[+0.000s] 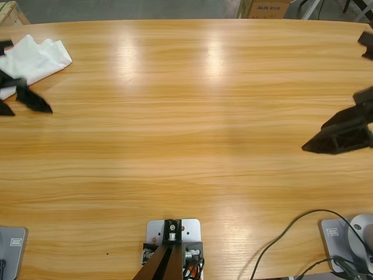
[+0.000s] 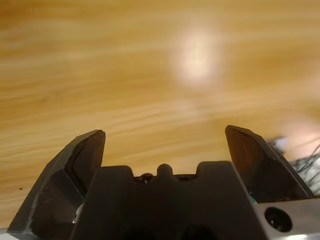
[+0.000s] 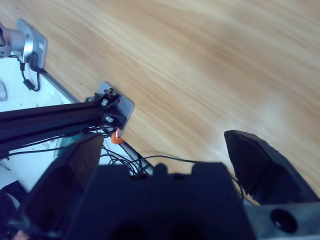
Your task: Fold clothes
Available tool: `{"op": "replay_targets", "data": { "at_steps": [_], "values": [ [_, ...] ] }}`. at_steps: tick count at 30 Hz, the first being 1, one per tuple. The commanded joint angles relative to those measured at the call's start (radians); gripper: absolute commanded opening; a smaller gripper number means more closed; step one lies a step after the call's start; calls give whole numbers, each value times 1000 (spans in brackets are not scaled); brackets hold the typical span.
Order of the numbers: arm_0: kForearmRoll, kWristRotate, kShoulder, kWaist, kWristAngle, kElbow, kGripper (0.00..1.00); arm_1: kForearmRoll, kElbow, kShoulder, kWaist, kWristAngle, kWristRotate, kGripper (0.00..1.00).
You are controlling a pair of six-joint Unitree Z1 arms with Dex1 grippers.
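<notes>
The clothes are one white T-shirt (image 1: 36,54), crumpled in a heap at the table's far left corner; it shows in neither wrist view. My left gripper (image 1: 20,100) comes in from the left edge just in front of the heap, and part of its black body overlaps the shirt's near edge. In its wrist view the left gripper (image 2: 165,132) is open over bare wood with nothing between the jaws. My right gripper (image 1: 317,143) hangs at the right edge, far from the shirt. Seen along its own jaws, the right gripper (image 3: 165,137) is open and holds nothing.
The long wooden table (image 1: 186,116) stretches bare between the two grippers. Black cables (image 1: 280,242) trail over the near right part of the table. A cardboard box (image 1: 265,8) stands on the floor beyond the far edge.
</notes>
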Motion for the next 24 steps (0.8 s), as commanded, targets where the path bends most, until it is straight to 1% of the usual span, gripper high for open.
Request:
{"op": "replay_targets", "data": {
  "at_steps": [1,4,6,8,10,12,15,19,22,24],
  "values": [
    [-30,25,-78,-273,-18,62,936,-127,108,146,143,-30,45,1000],
    [-43,98,-83,-384,-10,49,931,-143,106,153,157,-59,27,1000],
    [-47,145,-99,-441,23,50,931,-153,104,147,162,-78,2,1000],
    [-59,149,-113,-457,66,51,932,-176,105,153,163,-84,-14,998],
    [-104,148,-120,-480,59,54,931,-210,105,169,185,-85,-16,996],
    [-175,144,-96,-522,57,89,932,-239,105,206,214,-87,-21,996],
    [-254,144,-39,-548,57,148,931,-246,102,224,223,-103,-59,996],
    [-267,145,-28,-549,77,148,931,-263,102,249,228,-129,-74,996],
    [-266,146,-56,-549,107,153,933,-279,111,238,228,-137,-74,996],
    [-266,144,-48,-549,131,158,936,-294,121,229,228,-137,-74,993]
  ]
}}
